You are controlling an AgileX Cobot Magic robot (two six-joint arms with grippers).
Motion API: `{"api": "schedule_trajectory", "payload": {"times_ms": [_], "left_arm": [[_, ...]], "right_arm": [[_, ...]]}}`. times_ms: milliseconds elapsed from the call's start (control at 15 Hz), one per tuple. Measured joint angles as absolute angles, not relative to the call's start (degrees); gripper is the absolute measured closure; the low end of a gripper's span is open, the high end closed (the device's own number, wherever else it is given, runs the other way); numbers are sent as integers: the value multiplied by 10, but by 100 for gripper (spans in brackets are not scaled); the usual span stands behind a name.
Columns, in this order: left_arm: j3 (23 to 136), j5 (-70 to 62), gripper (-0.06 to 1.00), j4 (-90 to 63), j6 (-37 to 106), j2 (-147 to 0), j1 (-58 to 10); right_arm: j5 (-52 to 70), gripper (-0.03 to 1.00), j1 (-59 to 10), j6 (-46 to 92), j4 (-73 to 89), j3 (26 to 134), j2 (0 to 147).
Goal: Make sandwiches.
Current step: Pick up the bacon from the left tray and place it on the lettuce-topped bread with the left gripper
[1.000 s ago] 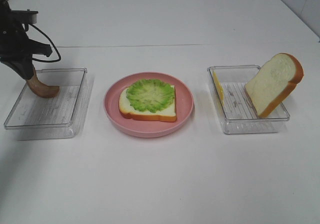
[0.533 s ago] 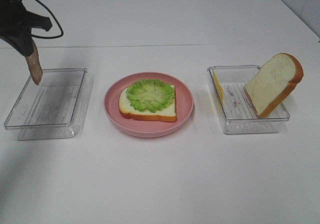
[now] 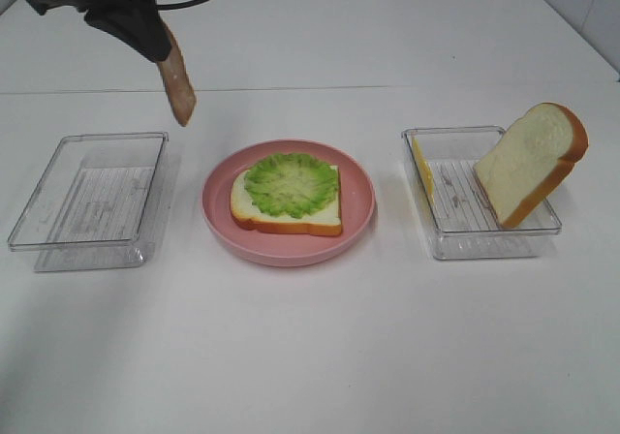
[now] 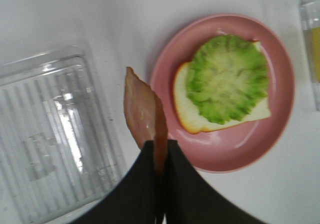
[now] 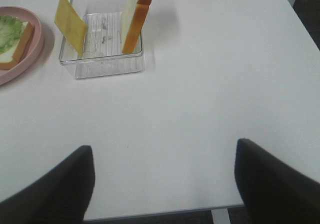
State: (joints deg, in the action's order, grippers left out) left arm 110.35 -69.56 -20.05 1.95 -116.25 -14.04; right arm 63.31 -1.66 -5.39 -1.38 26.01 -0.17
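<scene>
While my left gripper (image 3: 145, 35) hangs high over the far left of the table (image 3: 310, 356), its jaws are pressed together on the top end of the meat strip (image 3: 178, 87).

Item 1, meat strip: thin, brown-pink, slightly curved. It dangles tilted in the air, touching nothing below. From the high camera it sits behind the gap between the left tray (image 3: 97, 136) and the pink plate (image 3: 360, 211).

Item 2, sandwich (image 3: 287, 201): part built, lying flat on the pink plate at the middle of the table. It has one square white bottom slice (image 3: 291, 226) with an orange-brown crust. On top lies one round, ruffled green lettuce leaf (image 4: 227, 79), which covers most of the bread and leaves the corners showing.

Item 3, left tray: clear plastic with a ribbed floor, just beside the plate on my left.

Item 4, right tray (image 3: 481, 245): clear plastic, near the plate on my right. A second bread slice (image 3: 531, 161) stands on edge in it and leans against the outer wall. A yellow cheese square (image 5: 71, 23) stands upright against the wall nearest the plate. The two are apart, with ribbed floor between them.

Item 5, right gripper (image 5: 165, 184): high over the bare near-right table, jaws wide apart, well away from the right tray.

Between the meat strip and the lettuce there is only open air and the plate's rim.
</scene>
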Motion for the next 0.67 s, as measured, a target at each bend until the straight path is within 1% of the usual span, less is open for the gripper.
{"api": "schedule_trajectory", "payload": {"times_ms": [267, 667], "left_arm": [[1105, -657, 94, -258, 10, -1171, -186], [1112, -558, 94, -339, 7, -1254, -251]], "right_arm": [[633, 21, -17, -54, -14, 260, -2], [633, 21, -17, -54, -14, 260, -2]]}}
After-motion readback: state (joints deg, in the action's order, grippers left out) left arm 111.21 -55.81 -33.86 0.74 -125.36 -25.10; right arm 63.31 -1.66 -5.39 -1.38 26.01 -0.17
